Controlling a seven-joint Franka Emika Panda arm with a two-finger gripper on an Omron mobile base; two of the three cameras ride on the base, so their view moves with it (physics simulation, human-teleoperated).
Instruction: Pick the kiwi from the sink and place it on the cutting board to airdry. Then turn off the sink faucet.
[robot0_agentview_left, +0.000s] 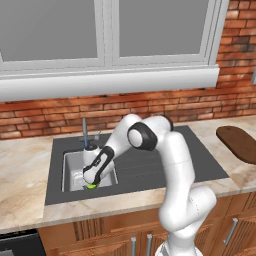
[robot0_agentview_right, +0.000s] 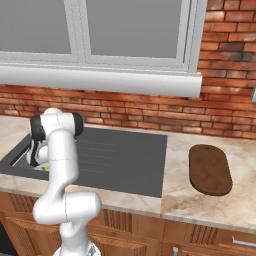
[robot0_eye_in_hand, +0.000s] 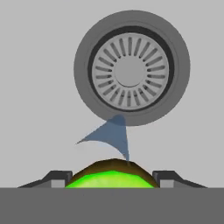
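The kiwi (robot0_eye_in_hand: 111, 176), bright green with a brown rim, lies on the floor of the sink (robot0_agentview_left: 73, 166) just short of the round metal drain (robot0_eye_in_hand: 131, 68). My gripper (robot0_eye_in_hand: 112, 180) reaches down into the basin, and its two dark fingertips (robot0_eye_in_hand: 57, 178) press against the kiwi's two sides, so it is shut on the fruit. From the left base view the kiwi (robot0_agentview_left: 91, 186) peeks out under the hand at the basin's front edge. The sink faucet (robot0_agentview_left: 84, 131) stands upright behind the basin, and a bluish streak of water (robot0_eye_in_hand: 111, 135) falls beside the kiwi. The cutting board (robot0_agentview_right: 210, 169) lies on the counter to the right.
A wide dark-grey ribbed surround (robot0_agentview_right: 125, 160) spreads to the right of the basin. Marble counter (robot0_agentview_left: 25, 170) runs on both sides, with a brick wall and a window sill (robot0_agentview_left: 110, 82) behind. My bent arm hangs over the surround.
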